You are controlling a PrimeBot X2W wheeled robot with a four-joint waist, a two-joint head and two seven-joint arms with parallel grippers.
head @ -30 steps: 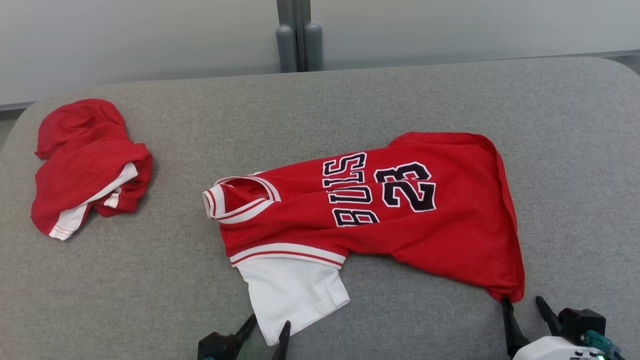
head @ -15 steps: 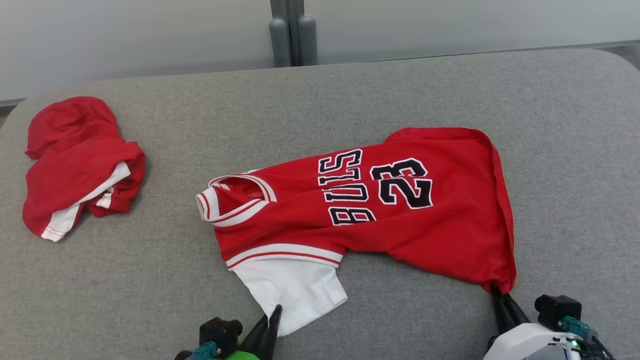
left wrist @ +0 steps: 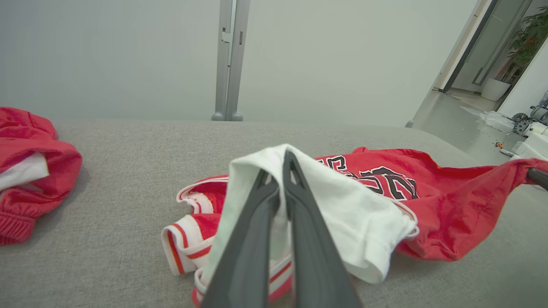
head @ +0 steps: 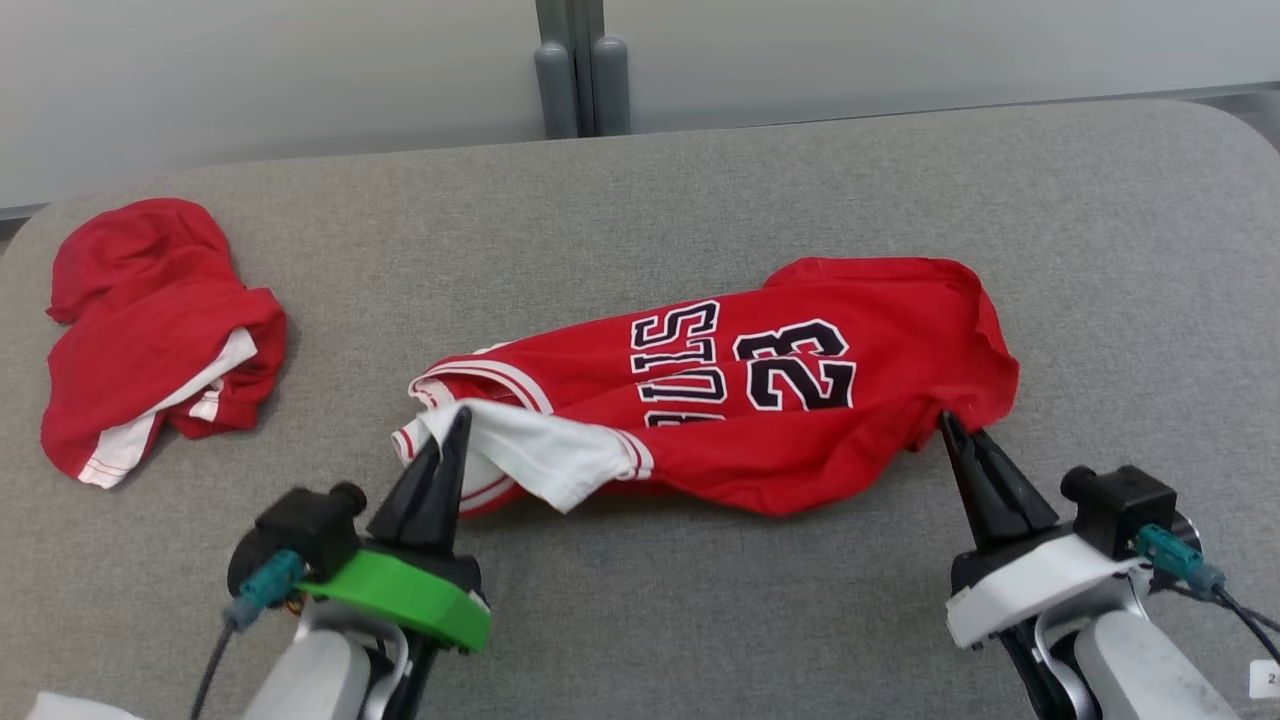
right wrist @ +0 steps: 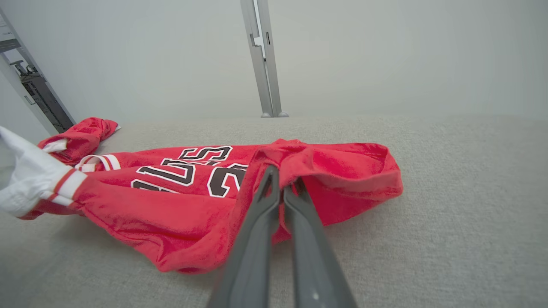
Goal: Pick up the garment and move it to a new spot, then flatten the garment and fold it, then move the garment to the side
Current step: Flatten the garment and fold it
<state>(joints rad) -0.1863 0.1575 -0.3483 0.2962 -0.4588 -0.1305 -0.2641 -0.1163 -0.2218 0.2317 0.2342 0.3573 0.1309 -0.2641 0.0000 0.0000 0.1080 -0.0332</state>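
**Caller:** Where was the jersey right then?

**Me:** Middle of the grey table, bunched up, with the collar toward nine o'clock, the hem toward three, and the "23" facing up. The far side lay on the table, and the near edge was raised at both ends.

**Caller:** And your left gripper?

**Me:** My fingers were pressed together, clamped on the white sleeve at about eight o'clock of the jersey. The sleeve hung draped over my tips, just beside the striped collar.

**Caller:** The right gripper?

**Me:** Pinched tight too, on the red hem corner at about three o'clock of the jersey. The cloth was puckered into a small peak around my tips.

**Caller:** Was there slack between the two?

**Me:** Yes, the red cloth sagged in folds from one grip to the other.

**Caller:** Anything else out there?

**Me:** A second red garment, crumpled with white showing, lay at nine o'clock, well apart from the jersey. A grey post stood at twelve o'clock, behind the table's far edge.
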